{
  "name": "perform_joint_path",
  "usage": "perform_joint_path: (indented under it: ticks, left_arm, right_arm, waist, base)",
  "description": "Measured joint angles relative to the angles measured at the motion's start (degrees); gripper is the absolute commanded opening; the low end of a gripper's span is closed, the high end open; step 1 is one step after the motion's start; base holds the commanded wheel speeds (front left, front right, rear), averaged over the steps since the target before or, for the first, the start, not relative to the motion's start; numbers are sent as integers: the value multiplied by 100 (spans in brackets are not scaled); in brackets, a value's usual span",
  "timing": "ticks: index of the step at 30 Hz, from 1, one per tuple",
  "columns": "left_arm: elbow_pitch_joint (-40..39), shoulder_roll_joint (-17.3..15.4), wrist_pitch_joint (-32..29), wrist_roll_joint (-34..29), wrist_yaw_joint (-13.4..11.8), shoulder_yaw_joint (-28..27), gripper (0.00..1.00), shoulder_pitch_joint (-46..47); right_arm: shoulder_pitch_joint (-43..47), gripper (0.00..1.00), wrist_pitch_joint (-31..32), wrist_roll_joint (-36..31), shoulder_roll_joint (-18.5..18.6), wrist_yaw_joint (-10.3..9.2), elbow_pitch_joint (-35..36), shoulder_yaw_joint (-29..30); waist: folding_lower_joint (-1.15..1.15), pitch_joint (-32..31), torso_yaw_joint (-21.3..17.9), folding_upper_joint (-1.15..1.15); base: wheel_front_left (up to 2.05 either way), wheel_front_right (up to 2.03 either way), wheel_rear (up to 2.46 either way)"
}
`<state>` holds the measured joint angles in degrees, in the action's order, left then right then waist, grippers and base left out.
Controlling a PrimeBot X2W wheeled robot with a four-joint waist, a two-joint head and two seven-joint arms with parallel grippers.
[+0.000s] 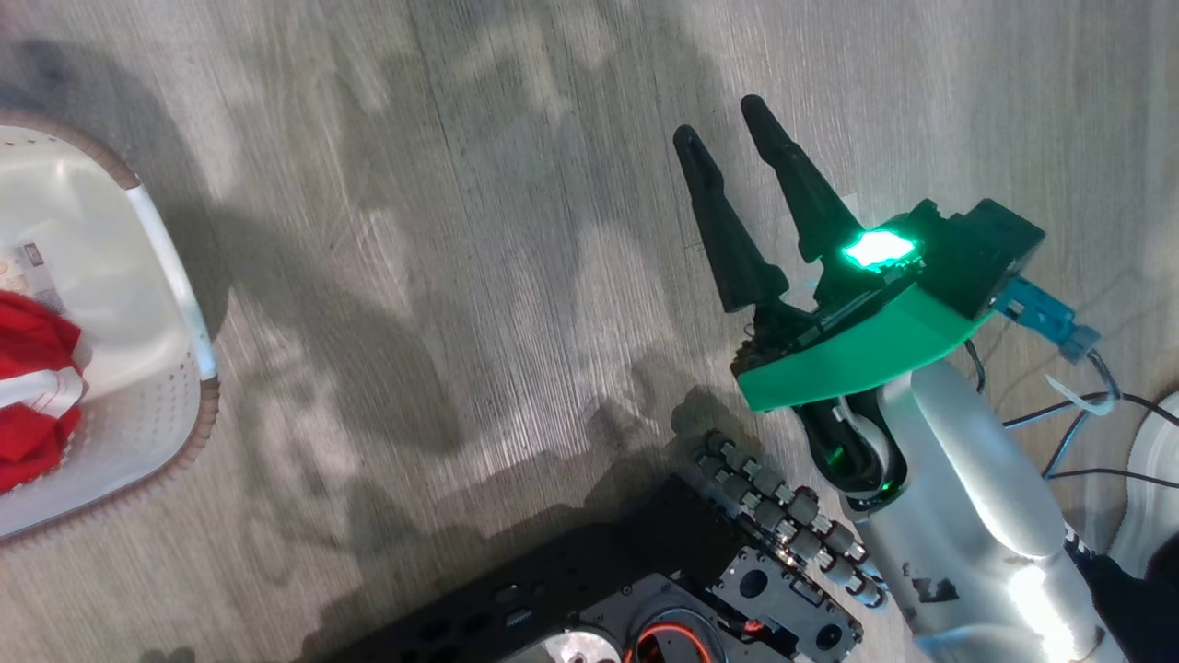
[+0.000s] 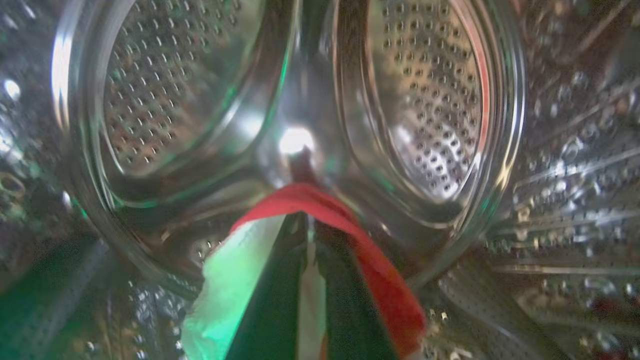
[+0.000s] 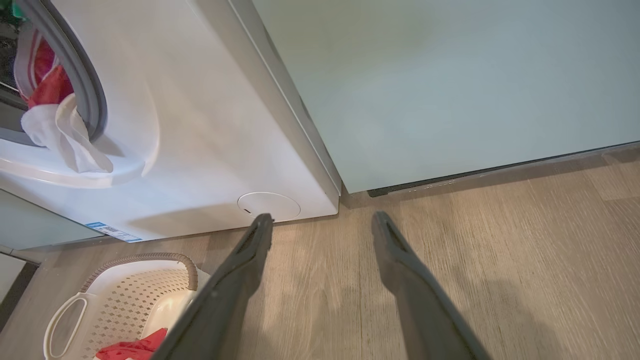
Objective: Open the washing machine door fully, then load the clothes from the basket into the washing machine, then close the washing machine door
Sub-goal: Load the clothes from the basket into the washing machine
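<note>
Inside the washing machine's perforated steel drum [image 2: 425, 100], my left gripper [image 2: 310, 222] is shut on a red garment with white cloth [image 2: 350, 215]. At the opening of the white washing machine [image 3: 200, 125], red and white clothes [image 3: 55, 130] hang out over the grey gasket [image 3: 95, 100]. The cream basket [image 1: 175, 276] stands on the floor at the left with red clothes [image 1: 32, 368] in it; the basket [image 3: 125, 300] and its red clothes [image 3: 135, 347] also appear in the right wrist view. My right gripper [image 1: 720, 120] hangs open and empty above the floor, and shows again as right gripper [image 3: 322, 217]. The washing machine door is out of view.
A pale green cabinet [image 3: 450, 75] stands right of the washer. A round flap [image 3: 268, 205] and a blue sticker [image 3: 110, 231] sit low on the washer's front. My black base [image 1: 645, 599] and cables [image 1: 1087, 414] lie at the lower right on the wood floor [image 1: 461, 276].
</note>
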<state>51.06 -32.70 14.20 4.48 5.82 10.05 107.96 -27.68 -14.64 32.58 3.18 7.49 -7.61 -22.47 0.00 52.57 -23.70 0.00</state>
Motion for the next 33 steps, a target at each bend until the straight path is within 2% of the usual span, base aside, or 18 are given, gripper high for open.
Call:
perform_joint_path:
  ticks: [4, 13, 14, 22, 33]
  left_arm:
    - [645, 49, -69, 10, 62, 199, 0, -16]
    - [1288, 57, -260, 8, 115, 508, 2, 3]
    - [1357, 57, -290, 8, 127, 542, 100, 5]
    - [1682, 120, -231, 201, 157, 603, 100, 279]
    - [1891, 252, -86, 315, 158, 688, 100, 183]
  right_arm:
    - [-7, 100, 0, 36, 0, 0, 1, -35]
    - [-87, 100, 0, 82, 0, 0, 1, -60]
    - [-111, 100, 0, 97, 0, 0, 2, -65]
    - [-116, 100, 0, 169, -1, 0, -5, -133]
    - [-116, 100, 0, 93, -1, 0, -34, 7]
  waist:
    - [0, 26, -28, 0]
    - [0, 85, -107, 0]
    - [0, 83, -116, 0]
    - [0, 30, -153, 0]
    - [0, -163, -17, 0]
  base:
    - [0, 0, 0]
    - [0, 0, 0]
    - [0, 0, 0]
    - [0, 0, 0]
    - [0, 0, 0]
